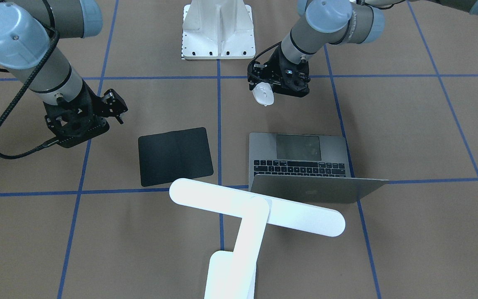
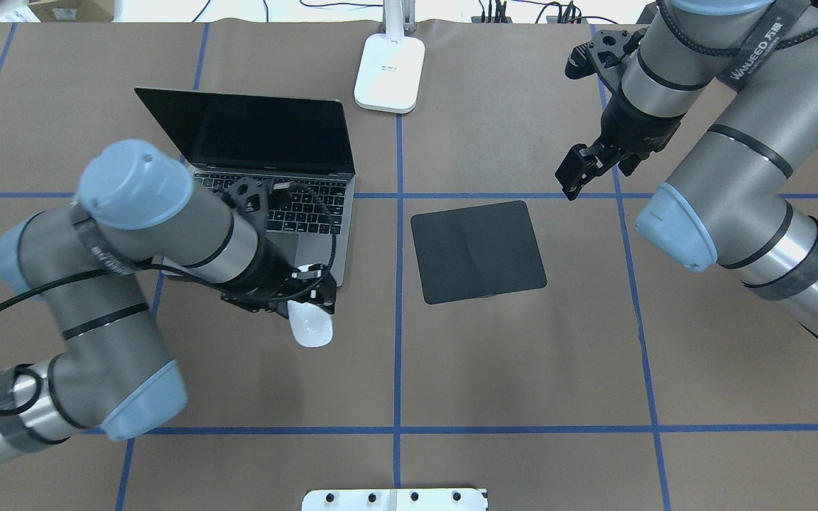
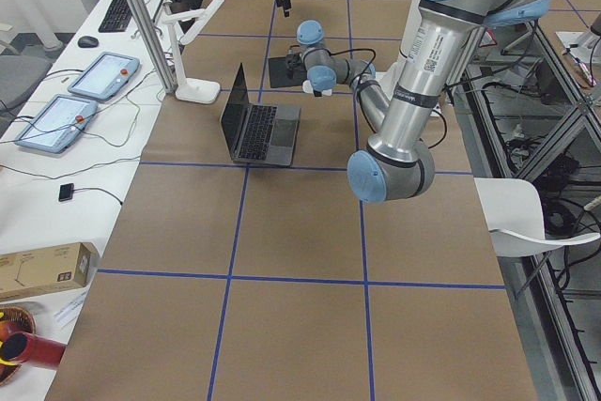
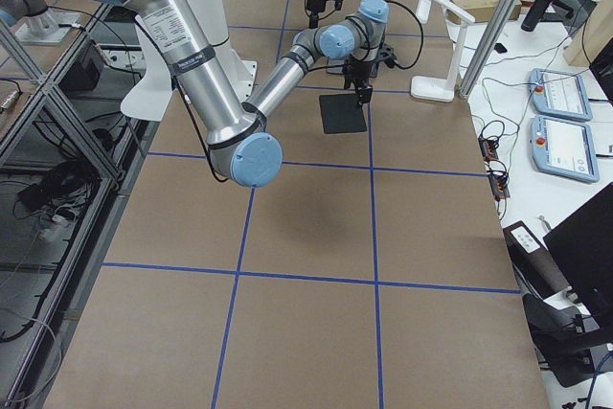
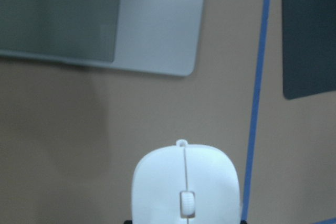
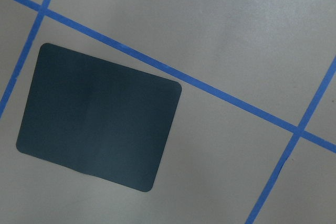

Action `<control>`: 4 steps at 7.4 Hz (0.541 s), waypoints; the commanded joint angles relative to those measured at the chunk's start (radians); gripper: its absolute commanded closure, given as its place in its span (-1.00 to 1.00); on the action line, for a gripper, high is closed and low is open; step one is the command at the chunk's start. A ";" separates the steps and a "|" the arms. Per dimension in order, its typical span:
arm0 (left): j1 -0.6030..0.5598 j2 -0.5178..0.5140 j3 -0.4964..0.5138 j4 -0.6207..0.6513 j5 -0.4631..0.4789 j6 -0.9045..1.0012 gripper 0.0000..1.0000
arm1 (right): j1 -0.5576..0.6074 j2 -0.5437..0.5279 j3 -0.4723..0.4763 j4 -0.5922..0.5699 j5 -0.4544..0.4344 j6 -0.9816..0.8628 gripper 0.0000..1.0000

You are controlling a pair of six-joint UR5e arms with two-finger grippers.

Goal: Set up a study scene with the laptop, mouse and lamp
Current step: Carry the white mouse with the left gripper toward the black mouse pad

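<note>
The laptop (image 2: 274, 142) is seen opened on the tabletop (image 2: 522, 369), with the lamp (image 1: 255, 207) stood at the far edge near it, so two of the three pieces appear placed. The mouse (image 2: 309, 328) is clamped in the left end effector (image 2: 307, 304), near the laptop's front corner and short of the bare black mouse pad (image 2: 478, 250), where it is judged to belong. Nothing is carried by the right end effector (image 2: 574, 177), poised beyond the pad; it is open.

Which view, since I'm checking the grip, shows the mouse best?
The left wrist view: the mouse shows at its bottom centre, scroll wheel clear. Front-facing shows it small in the left gripper; overhead, partly under that gripper; exterior left, a white speck. Exterior right and the right wrist view do not show it.
</note>
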 commanded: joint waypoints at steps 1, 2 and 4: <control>-0.002 -0.169 0.155 0.023 0.004 0.000 -0.34 | 0.007 -0.001 0.001 0.000 0.023 0.000 -1.00; -0.002 -0.219 0.208 0.017 0.004 -0.001 -0.34 | 0.011 -0.001 0.001 0.000 0.029 0.002 -1.00; -0.002 -0.355 0.387 -0.003 0.032 -0.001 -0.33 | 0.021 -0.009 -0.001 0.001 0.040 0.002 -1.00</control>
